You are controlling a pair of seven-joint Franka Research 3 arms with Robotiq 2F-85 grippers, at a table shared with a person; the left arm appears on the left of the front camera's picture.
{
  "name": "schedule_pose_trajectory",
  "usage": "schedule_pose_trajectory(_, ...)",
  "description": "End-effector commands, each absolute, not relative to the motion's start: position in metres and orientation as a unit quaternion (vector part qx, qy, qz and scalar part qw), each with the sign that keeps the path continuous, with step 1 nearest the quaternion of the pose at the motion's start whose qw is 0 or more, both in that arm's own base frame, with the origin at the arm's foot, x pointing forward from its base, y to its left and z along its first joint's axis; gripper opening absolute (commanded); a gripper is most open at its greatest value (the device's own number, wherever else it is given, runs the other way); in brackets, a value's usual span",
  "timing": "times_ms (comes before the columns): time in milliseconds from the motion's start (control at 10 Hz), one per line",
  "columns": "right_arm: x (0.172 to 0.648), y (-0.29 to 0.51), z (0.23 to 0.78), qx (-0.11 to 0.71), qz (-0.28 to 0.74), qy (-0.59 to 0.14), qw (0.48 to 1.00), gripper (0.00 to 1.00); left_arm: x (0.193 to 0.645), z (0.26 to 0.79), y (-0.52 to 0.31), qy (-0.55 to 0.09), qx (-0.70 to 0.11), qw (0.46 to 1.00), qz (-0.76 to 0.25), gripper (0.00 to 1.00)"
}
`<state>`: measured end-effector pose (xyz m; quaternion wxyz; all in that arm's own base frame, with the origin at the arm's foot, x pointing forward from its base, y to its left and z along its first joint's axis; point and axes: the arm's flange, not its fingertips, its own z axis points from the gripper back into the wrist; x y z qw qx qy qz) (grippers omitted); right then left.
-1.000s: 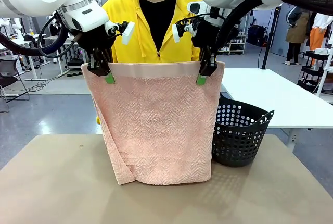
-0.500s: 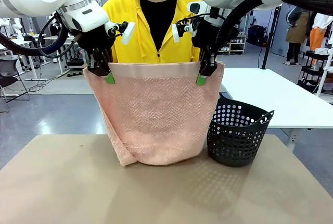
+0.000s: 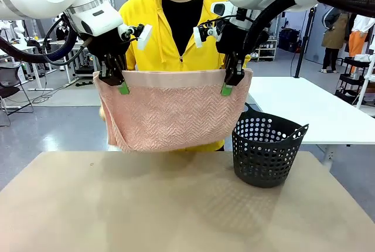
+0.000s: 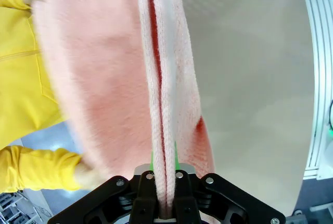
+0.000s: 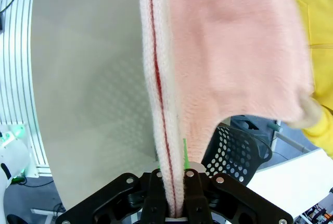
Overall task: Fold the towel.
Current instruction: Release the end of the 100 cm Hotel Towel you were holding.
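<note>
The salmon-pink towel [image 3: 173,114] hangs above the table, stretched between both grippers by its smooth top band. My left gripper [image 3: 123,87] is shut on the top left corner and my right gripper [image 3: 227,88] on the top right corner. The lower part is drawn up behind, so the hanging part ends well above the tabletop. In the left wrist view the doubled towel [image 4: 104,52] runs up from my left gripper [image 4: 164,182]. In the right wrist view the towel [image 5: 229,41] rises from my right gripper [image 5: 174,182]. A person's hand [image 5: 312,113] holds its far edge.
A black perforated basket [image 3: 266,149] stands on the brown table [image 3: 176,205] at the right, just below my right gripper. The person in a yellow jacket [image 3: 152,23] stands close behind the towel. A white table [image 3: 316,108] lies beyond on the right.
The towel's lower edge has risen from near the tabletop to well above it, pulled up behind by the person. The basket stayed where it was. Both grippers stayed in place.
</note>
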<state>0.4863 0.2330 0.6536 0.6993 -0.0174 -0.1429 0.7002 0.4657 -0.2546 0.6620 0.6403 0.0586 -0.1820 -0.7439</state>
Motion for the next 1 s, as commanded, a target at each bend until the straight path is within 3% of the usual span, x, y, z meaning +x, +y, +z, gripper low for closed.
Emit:
schedule_pose_trajectory(0,0.4867,0.2316,0.6540,-0.020,0.700,-0.142,0.700,0.00,0.4654,0.6634,-0.2536,-0.183,0.060,0.640,-0.744,0.00)
schedule_pose_trajectory(900,0.4867,0.2316,0.6540,-0.020,0.700,-0.142,0.700,0.00,0.4654,0.6634,-0.2536,-0.183,0.060,0.640,-0.744,0.00)
